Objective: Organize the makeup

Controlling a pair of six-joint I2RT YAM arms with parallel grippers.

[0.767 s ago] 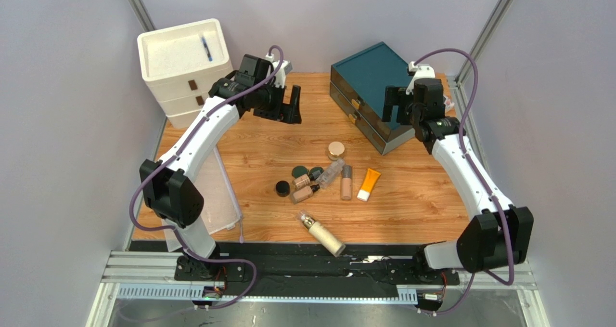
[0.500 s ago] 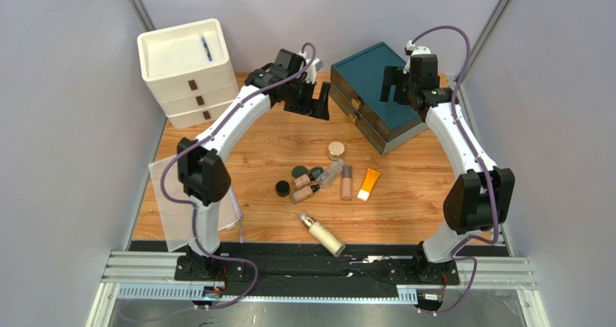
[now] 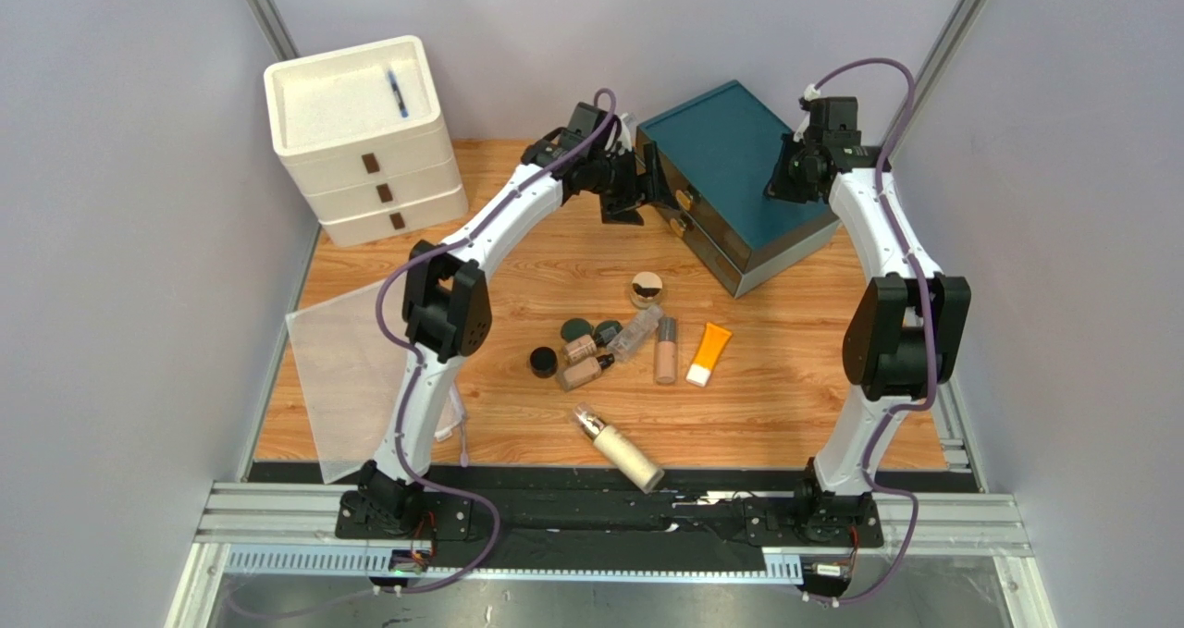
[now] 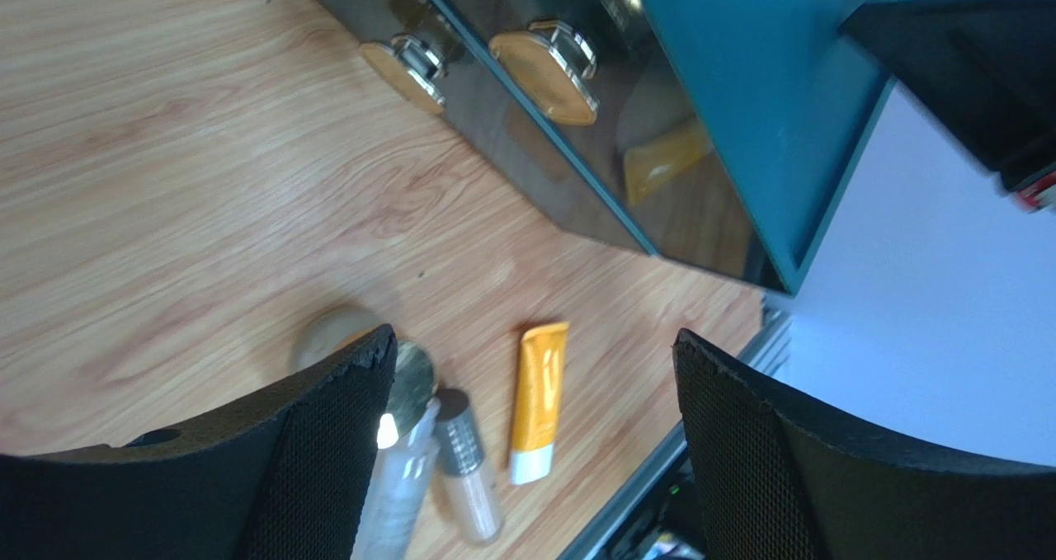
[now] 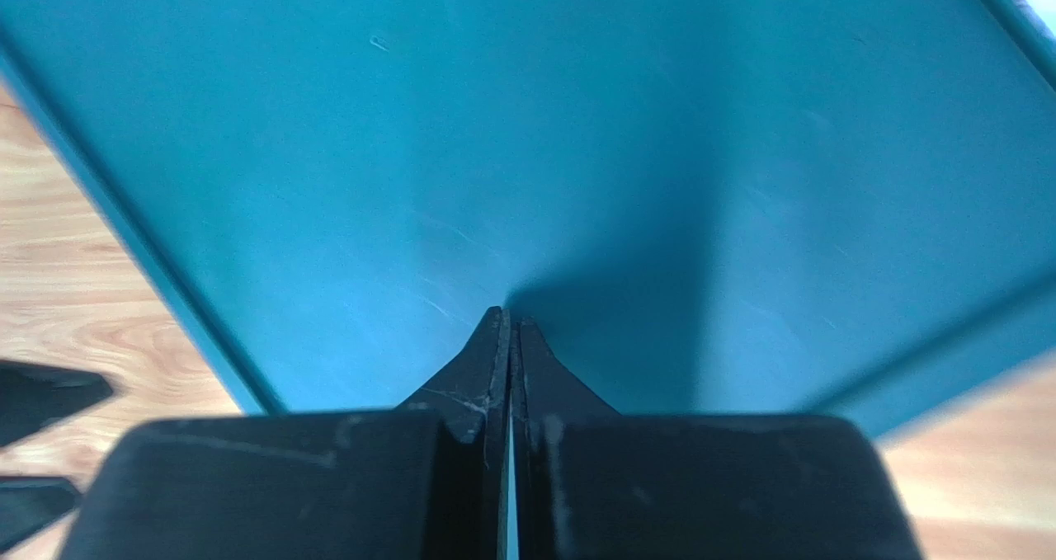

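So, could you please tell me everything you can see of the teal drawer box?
The teal drawer box is a low, flat-topped chest, set askew at the far right of the wooden table. Its smooth top looks matte teal. The two stacked drawer fronts are dark and glossy, both shut, each with a brass-coloured knob. The shut right gripper points at its top; the open left gripper faces the fronts, gripping nothing.

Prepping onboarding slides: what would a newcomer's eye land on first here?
Both arms reach for the teal drawer box at the far side of the table, right of centre. The left arm's jaws stand wide open by its drawer knobs, and the right arm's jaws are shut over its top. Mid-table lies a loose cluster of makeup, with an orange tube and a cream pump bottle standing out.
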